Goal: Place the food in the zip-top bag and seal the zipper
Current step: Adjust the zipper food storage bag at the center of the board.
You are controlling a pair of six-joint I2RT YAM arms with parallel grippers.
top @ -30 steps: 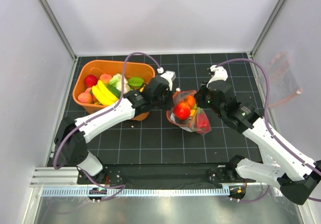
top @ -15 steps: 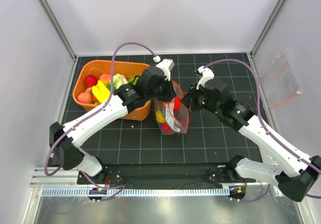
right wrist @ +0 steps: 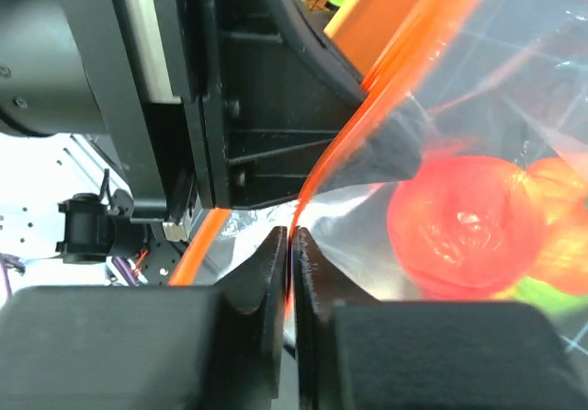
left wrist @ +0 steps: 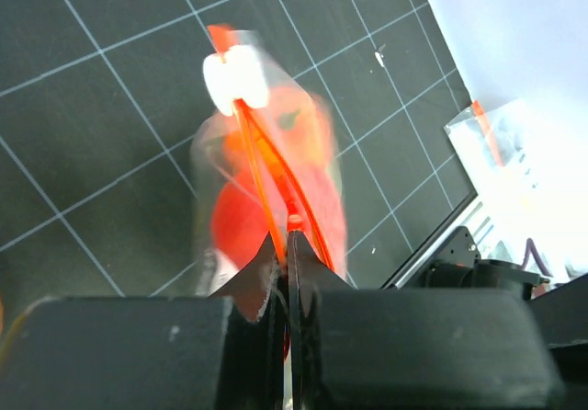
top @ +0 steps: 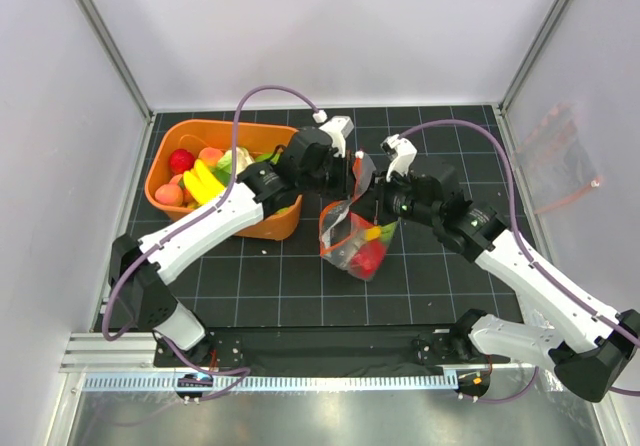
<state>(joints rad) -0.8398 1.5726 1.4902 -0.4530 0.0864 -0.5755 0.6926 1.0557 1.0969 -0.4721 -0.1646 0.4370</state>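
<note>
You have the zip-top bag (top: 350,244) between your two arms over the middle of the black grid mat (top: 450,136), with your left gripper (top: 350,169) at its top corner and your right gripper (top: 380,199) at the zipper along its open mouth, just beside the left one. Through the clear plastic you can see the food (top: 370,258), in red, yellow and lime-green pieces, and the red-orange zipper (top: 325,228) runs down the bag's left side. Left of the bag stands the orange tub (top: 200,126), holding bananas (top: 205,182) and other toy pieces.
</note>
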